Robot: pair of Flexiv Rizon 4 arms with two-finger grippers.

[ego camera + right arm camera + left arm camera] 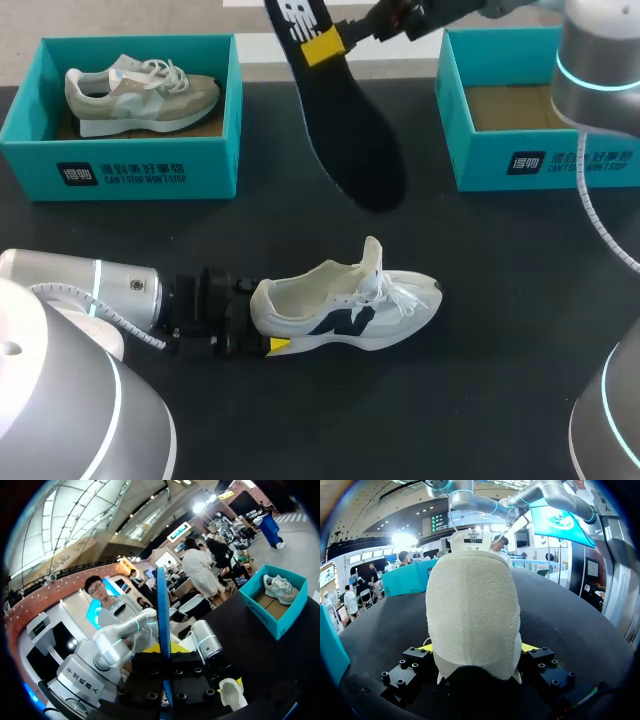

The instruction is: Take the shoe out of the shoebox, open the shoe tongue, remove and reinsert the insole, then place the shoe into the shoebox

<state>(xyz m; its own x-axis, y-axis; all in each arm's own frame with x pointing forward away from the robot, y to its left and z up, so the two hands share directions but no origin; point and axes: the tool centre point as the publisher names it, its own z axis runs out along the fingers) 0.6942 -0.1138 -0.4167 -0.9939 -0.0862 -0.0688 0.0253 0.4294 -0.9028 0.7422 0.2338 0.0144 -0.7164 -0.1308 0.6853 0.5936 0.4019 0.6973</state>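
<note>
Shoe heel (pixel 472 615) in left pincer (pixel 478 649)

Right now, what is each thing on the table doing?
white shoe, upright on the table, tongue up.
insole, held in the air.
left gripper, shut on the white shoe's heel.
right gripper, shut on the insole.
left shoebox, open, beige shoe inside.
right shoebox, open, no shoe seen.
</note>
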